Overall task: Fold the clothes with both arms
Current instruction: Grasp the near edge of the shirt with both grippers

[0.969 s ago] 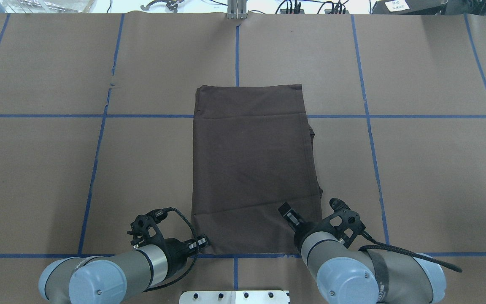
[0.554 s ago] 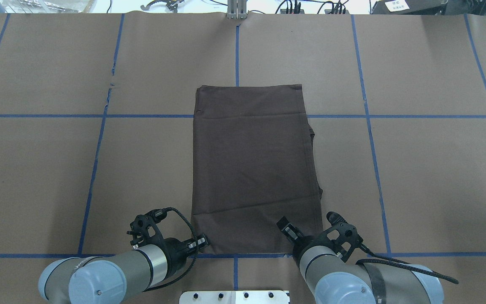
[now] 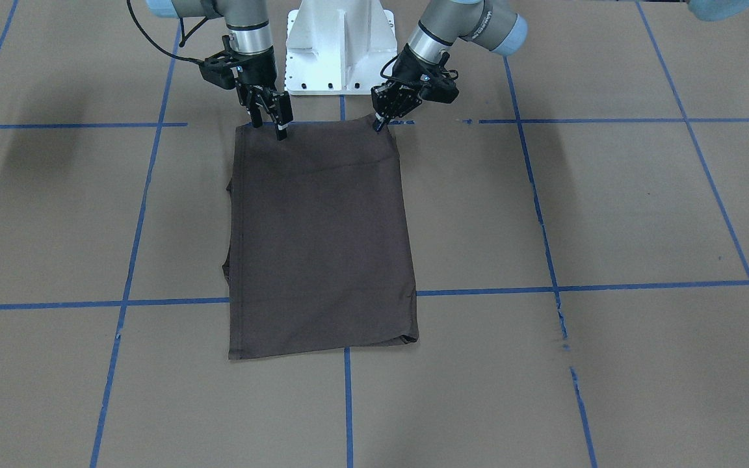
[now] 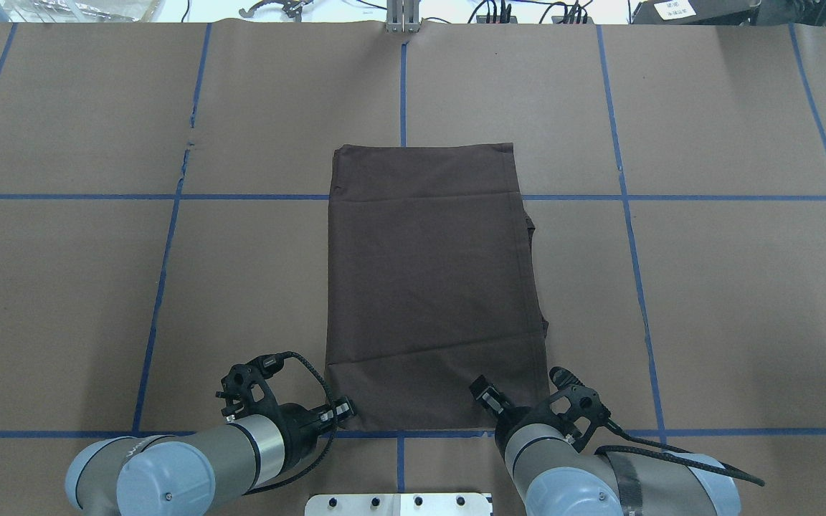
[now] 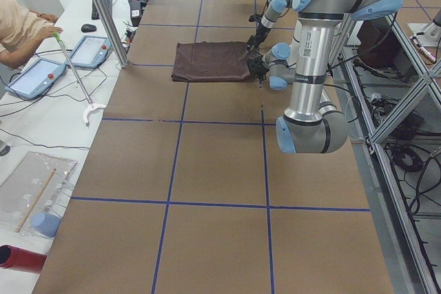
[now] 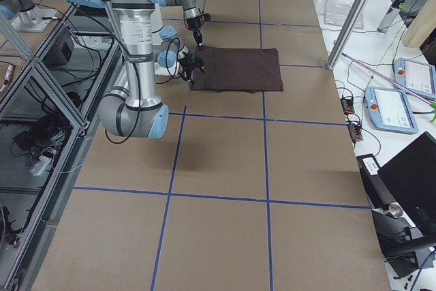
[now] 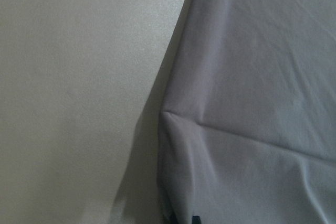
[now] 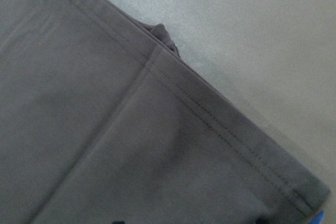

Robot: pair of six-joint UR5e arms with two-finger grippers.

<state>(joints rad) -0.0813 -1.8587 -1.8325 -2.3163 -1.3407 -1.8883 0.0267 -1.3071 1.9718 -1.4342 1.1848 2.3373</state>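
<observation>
The dark brown-grey T-shirt [image 4: 431, 287] lies folded into a tall flat rectangle on the brown paper table; it also shows in the front view [image 3: 319, 240]. My left gripper [image 4: 345, 412] is at the shirt's near left corner and looks shut on it [image 3: 380, 122]. The left wrist view shows that corner [image 7: 173, 129] pulled up into a ridge. My right gripper [image 4: 485, 394] hovers over the shirt's near right edge with its jaws apart and empty [image 3: 269, 127]. The right wrist view shows the stitched hem [image 8: 199, 108] just below it.
The white pedestal base [image 3: 339, 45] stands right in front of the shirt's near edge. Blue tape lines [image 4: 162, 287] grid the table. An operator [image 5: 21, 25] and tablets sit past the far edge, beside a metal pole [image 5: 103, 12].
My right arm has drawn back toward the robot, bringing its gripper nearer the shirt's near edge. The left arm and the shirt have not moved.
</observation>
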